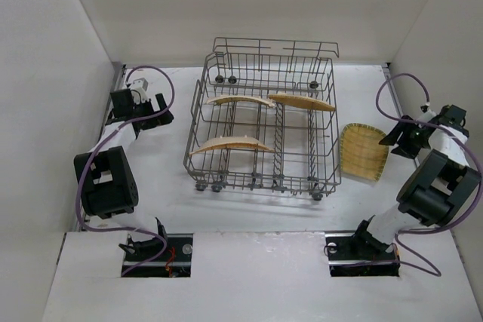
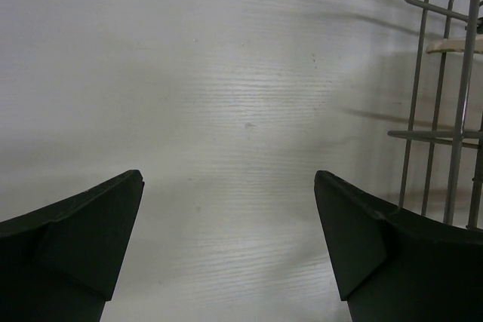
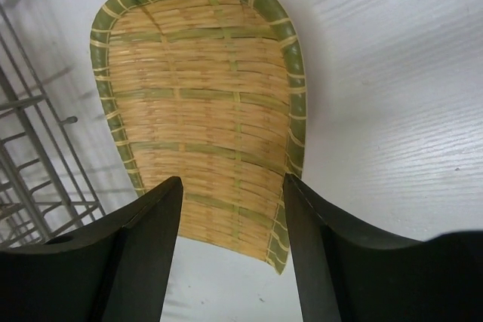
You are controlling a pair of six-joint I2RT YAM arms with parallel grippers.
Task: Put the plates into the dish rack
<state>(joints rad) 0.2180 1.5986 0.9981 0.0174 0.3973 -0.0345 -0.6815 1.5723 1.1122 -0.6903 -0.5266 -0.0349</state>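
Three plates stand in the dish rack; the last plate lies on the surface at its 3 o'clock. Our right jaws hover released over it, left jaws released too. Next we likely pinch its rim, tilting it upright.

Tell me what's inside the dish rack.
Three plates stand edge-on in the dish rack: a back-left plate, a back-right plate and a front plate. Their lower edges are hidden among the wires, so their slots are unclear.

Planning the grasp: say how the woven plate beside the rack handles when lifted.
The woven plate looks thin, probably light. Its ribbed weave should give the right pincer friction, though the rim may flex. Flat on the table, it likely slides, not rolls.
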